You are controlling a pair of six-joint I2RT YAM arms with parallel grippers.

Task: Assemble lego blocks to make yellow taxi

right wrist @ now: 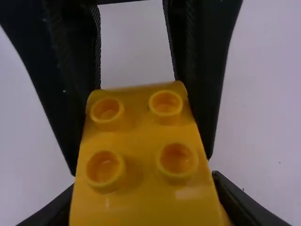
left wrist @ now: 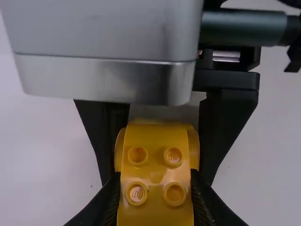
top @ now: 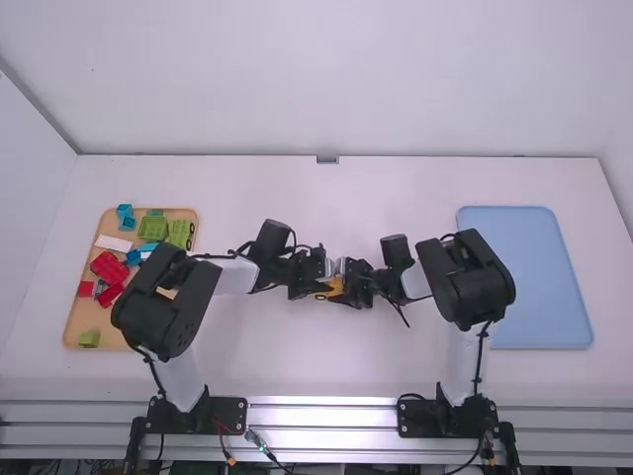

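Observation:
In the high view, my left gripper (top: 313, 281) and right gripper (top: 352, 285) meet over the middle of the table, around a small yellow block piece (top: 333, 287). The left wrist view has my left gripper (left wrist: 155, 190) shut on the studded yellow piece (left wrist: 156, 176); the right gripper's black fingers (left wrist: 222, 127) flank its far part, where rounded yellow sides stick out. My right gripper (right wrist: 145, 193) is shut on the same yellow piece (right wrist: 136, 141) in the right wrist view, with the left gripper's fingers beyond. The fingers hide the piece's sides.
A wooden tray (top: 74, 327) at the left holds red blocks (top: 109, 267), green blocks (top: 153, 228), blue blocks and a white block (top: 113, 243). A blue tray (top: 539, 277) lies at the right, beside the right arm. White table surface (top: 326, 361) lies between the arms.

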